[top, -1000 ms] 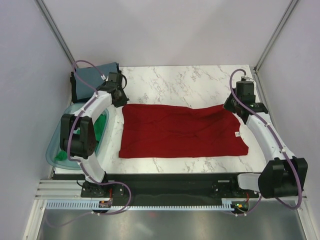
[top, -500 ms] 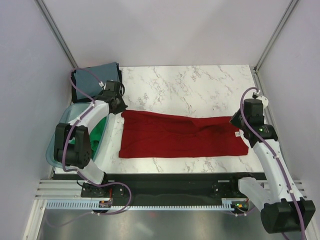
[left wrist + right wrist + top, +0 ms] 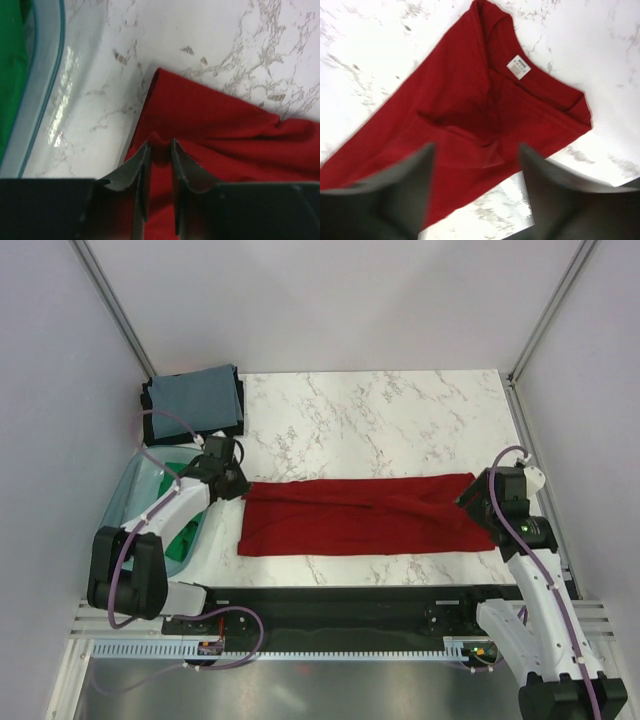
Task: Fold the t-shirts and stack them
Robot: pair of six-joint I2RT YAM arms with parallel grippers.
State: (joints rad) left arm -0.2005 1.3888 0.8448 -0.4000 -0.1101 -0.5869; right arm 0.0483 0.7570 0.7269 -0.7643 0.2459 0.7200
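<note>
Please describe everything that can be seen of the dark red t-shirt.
The dark red t-shirt is plain cloth, folded lengthwise into a long creased band lying on the marble table, running left to right. A small white neck label shows near its right end. The left hand is shut on a raised pinch of cloth at its left end. The right hand hangs open over the right end; whether it touches I cannot tell.
</note>
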